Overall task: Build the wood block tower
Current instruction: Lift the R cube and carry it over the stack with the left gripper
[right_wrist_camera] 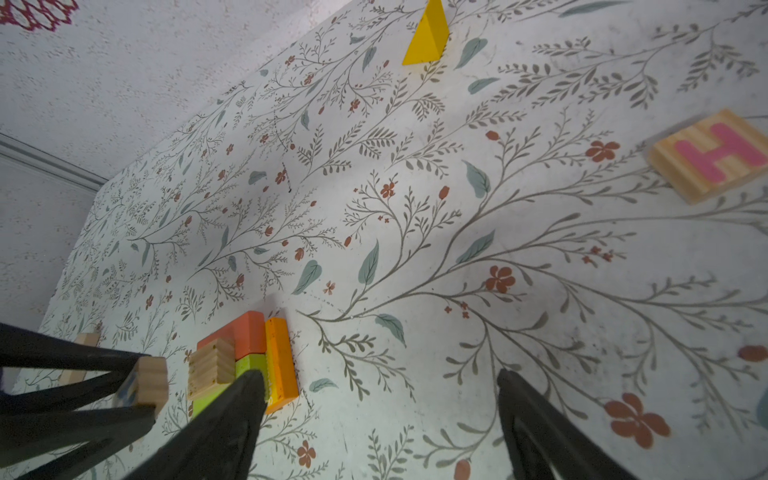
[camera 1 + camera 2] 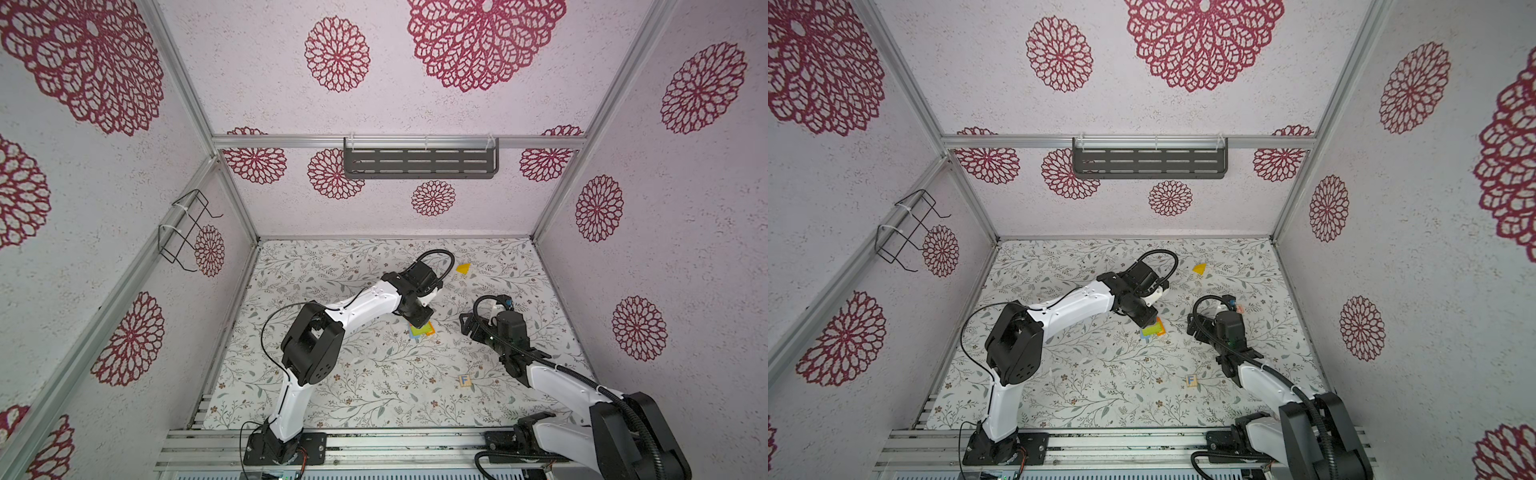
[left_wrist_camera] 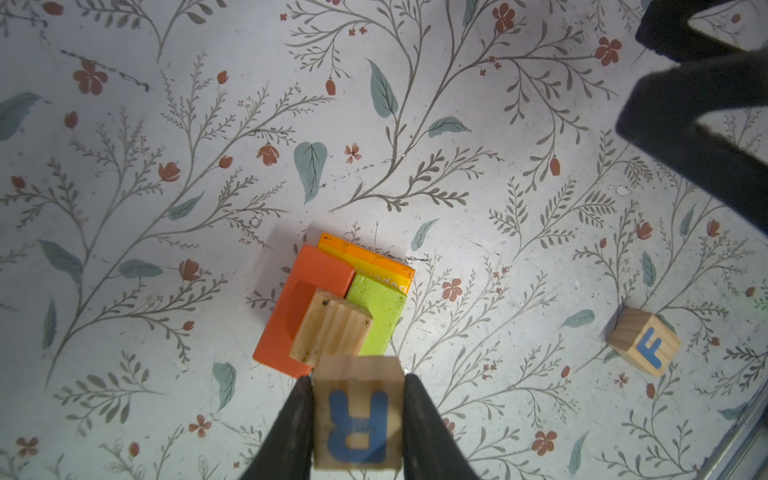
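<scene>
My left pincer (image 3: 358,379) is clenched on a natural-wood cube with a blue R (image 3: 357,415), one finger on each side of it. It holds the cube just beside the wood block tower (image 3: 336,303), and the right wrist view shows a small gap between the cube and the tan block (image 3: 332,334) on top of the stack. Under that tan block I see a red piece (image 3: 299,299) and a lime-green piece (image 3: 378,307) side by side, with an orange piece (image 3: 365,257) below them. In both top views the tower (image 2: 422,330) sits about mid-way across the floral surface (image 3: 457,166), largely covered by the left wrist.

My right pincer (image 1: 379,374) is released, jaws wide with nothing between them, near the tower on its right. A yellow wedge (image 1: 428,35) stands at the far side. A cube with a blue F (image 3: 644,347) lies on the near side, right of the tower. A cube with a pink H (image 1: 715,156) lies to the right.
</scene>
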### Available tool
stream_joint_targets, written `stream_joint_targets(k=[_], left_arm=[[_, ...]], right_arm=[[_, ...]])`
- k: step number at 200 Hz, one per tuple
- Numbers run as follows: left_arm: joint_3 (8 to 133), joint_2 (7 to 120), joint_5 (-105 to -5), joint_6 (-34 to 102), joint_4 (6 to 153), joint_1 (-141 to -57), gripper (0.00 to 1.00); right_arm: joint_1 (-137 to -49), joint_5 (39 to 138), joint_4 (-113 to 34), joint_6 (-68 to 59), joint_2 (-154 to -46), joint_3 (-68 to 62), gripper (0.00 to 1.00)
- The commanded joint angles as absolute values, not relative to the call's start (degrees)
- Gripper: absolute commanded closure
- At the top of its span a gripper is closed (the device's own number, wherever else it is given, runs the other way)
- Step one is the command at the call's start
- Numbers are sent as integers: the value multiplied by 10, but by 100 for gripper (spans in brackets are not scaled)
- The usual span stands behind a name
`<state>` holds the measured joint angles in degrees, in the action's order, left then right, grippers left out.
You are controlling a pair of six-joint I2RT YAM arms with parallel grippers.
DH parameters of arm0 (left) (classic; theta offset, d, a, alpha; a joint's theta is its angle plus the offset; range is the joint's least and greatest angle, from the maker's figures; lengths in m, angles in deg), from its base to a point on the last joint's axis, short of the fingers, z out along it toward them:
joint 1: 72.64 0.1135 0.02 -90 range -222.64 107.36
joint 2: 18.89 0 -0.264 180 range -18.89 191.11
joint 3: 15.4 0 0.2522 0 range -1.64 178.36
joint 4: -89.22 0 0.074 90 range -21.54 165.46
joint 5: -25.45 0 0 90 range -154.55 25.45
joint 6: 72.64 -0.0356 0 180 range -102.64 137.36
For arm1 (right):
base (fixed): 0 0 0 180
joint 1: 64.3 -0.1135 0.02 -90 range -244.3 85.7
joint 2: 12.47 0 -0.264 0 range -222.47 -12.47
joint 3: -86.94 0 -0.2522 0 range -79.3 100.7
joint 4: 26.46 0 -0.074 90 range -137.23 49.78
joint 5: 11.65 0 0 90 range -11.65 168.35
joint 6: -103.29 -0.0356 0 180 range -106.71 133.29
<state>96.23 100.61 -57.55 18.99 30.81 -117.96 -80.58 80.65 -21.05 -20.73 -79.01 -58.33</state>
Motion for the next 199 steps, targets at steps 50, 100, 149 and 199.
stream_joint_targets(k=[50, 100, 149, 199], left_arm=[[1000, 1022, -537, 89, 297, -1155, 68], [1006, 1036, -517, 52, 305, -1147, 68], [1023, 1052, -513, 28, 274, -1155, 68], [998, 1051, -526, 20, 292, -1160, 68]], right_arm=[[-804, 812, -187, -195, -796, -582, 10], [-803, 814, -177, -194, -808, -581, 10], [-804, 817, -172, -195, -828, -576, 10], [-804, 813, -170, -192, -826, -579, 10]])
